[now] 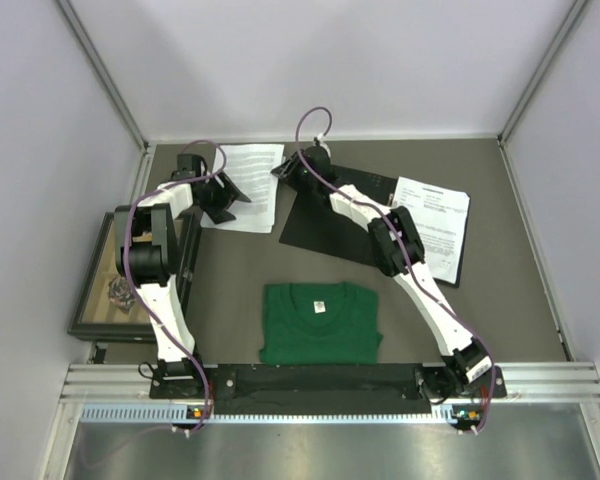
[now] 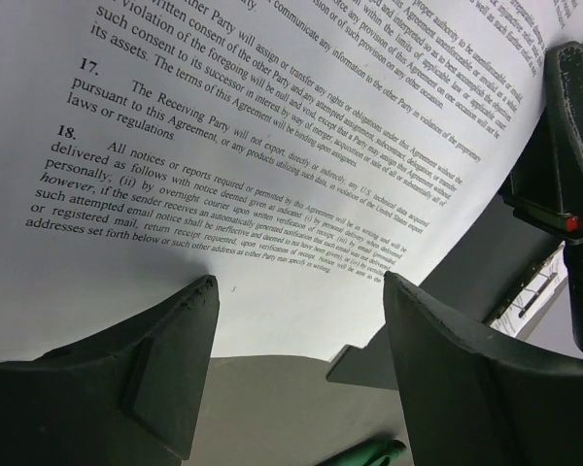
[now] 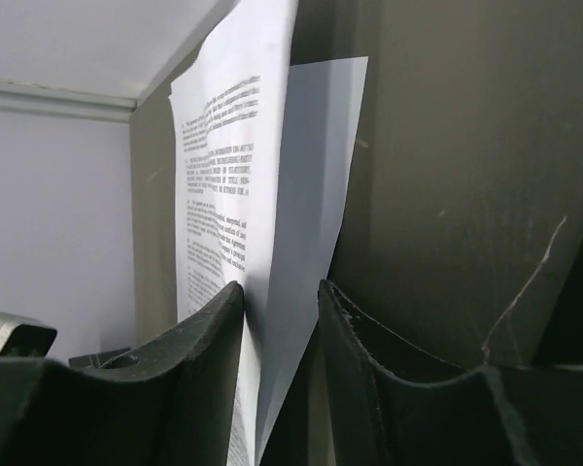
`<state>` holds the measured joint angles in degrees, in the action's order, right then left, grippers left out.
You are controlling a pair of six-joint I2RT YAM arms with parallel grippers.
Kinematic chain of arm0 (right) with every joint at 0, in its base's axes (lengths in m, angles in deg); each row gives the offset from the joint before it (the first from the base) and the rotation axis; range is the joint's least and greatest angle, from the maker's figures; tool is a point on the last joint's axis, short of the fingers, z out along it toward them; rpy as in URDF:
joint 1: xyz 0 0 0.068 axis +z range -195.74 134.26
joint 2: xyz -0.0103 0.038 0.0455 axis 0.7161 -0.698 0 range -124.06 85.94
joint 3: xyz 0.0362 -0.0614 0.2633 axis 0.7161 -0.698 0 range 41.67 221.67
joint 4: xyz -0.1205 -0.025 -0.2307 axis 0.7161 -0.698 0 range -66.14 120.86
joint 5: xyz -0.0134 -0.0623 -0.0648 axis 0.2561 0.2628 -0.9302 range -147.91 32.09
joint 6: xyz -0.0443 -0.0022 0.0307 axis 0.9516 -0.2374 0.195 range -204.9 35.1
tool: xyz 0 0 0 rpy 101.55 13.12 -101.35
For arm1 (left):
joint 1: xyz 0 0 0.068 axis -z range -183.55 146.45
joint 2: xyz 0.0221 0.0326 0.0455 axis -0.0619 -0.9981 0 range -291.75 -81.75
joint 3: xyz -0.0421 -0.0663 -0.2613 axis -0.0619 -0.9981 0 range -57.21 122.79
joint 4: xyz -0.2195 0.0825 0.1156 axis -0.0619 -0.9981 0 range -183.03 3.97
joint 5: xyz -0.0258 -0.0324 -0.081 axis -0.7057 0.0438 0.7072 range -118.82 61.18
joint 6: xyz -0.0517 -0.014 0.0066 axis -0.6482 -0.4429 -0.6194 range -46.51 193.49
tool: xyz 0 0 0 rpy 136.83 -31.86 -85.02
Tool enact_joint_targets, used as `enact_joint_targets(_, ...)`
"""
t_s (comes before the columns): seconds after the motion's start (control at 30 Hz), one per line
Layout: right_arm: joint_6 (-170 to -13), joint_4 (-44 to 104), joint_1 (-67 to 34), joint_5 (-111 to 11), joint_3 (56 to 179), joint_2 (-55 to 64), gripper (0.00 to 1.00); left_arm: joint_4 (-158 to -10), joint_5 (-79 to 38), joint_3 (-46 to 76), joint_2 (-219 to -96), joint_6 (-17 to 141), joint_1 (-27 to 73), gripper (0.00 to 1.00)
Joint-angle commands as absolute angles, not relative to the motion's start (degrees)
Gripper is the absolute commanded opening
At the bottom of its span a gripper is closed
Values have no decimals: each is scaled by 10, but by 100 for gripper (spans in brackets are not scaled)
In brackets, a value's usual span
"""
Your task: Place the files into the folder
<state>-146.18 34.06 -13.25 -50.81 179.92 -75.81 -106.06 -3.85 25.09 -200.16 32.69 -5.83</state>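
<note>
The files (image 1: 248, 185) are white printed sheets lying at the back left of the table. My left gripper (image 1: 223, 195) hovers over their left part. In the left wrist view it stands open (image 2: 299, 282) above the sheets' (image 2: 272, 146) near edge, nothing between the fingers. The folder (image 1: 325, 225) lies open, black inner face up, right of the sheets. My right gripper (image 1: 288, 170) is at the sheets' right edge. In the right wrist view its jaws (image 3: 279, 288) straddle the raised edge of two sheets (image 3: 223, 175); the left finger touches paper, and a gap shows at the right finger.
Another printed white sheet (image 1: 435, 225) lies at the folder's right side. A folded green T-shirt (image 1: 320, 320) sits at the front middle. A dark-framed picture box (image 1: 110, 280) stands at the left edge beside the left arm. Walls close in the back and both sides.
</note>
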Motion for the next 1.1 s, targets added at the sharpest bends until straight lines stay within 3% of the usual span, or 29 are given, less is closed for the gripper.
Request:
enact_joint_targets(0.0, -1469, 345, -114, -478, 1736, -710, 38, -1049, -24, 235, -2005, 319, -56, 73)
enact_joint_targets(0.4, -1382, 361, -112, -451, 1627, -615, 40, -1040, -17, 219, -1998, 313, -46, 73)
enact_joint_targets(0.47, -1369, 372, -114, -448, 1641, -621, 34, -1040, -16, 215, -1995, 314, -46, 73)
enact_joint_targets(0.5, -1366, 372, -113, -449, 1649, -632, 25, -1039, -15, 214, -1995, 314, -45, 73)
enact_joint_targets(0.53, -1366, 372, -114, -447, 1658, -637, 22, -1039, -13, 211, -1994, 314, -46, 73)
enact_joint_targets(0.77, -1340, 337, -114, -467, 1684, -634, 13, -1046, -14, 214, -1994, 322, -45, 74)
enact_joint_targets(0.87, -1317, 326, -115, -481, 1667, -609, 0, -1045, -11, 216, -1995, 320, -45, 74)
enact_joint_targets(1.07, -1307, 310, -114, -473, 1679, -589, 0, -1044, 6, 221, -1986, 335, -45, 77)
